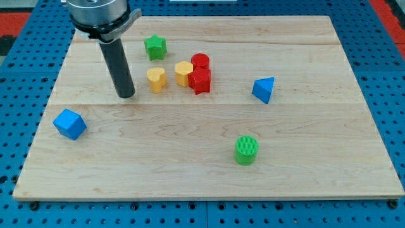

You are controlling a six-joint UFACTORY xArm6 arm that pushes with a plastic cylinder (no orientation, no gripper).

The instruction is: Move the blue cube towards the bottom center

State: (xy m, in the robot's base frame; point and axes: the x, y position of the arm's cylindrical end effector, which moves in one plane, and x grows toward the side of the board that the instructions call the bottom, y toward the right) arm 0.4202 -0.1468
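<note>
Well apart, blue cube point(69, 123), my tip point(126, 95)

Board point(209, 164): pale wood, matt, visible grain w/ long plank seams, smooth finish. Under it, blue perforated base point(12, 69), looks like painted metal or plastic, can't tell which, slight sheen.

My rod: dark, matt, smooth cylinder down to my tip point(126, 95); collar above it is grey metal, semi-glossy.

Blocks all look plastic, matt to satin. Blue cube point(69, 124), nr board's left edge: smooth faces. Green cylinder point(246, 150), toward board's bottom: ribbed/layered sides. Green star point(155, 46), yellow heart point(156, 79), yellow hexagon point(183, 73), red cylinder point(200, 62), red star-like block point(200, 81), blue triangle-shaped block point(264, 89): smooth, soft sheen.
</note>
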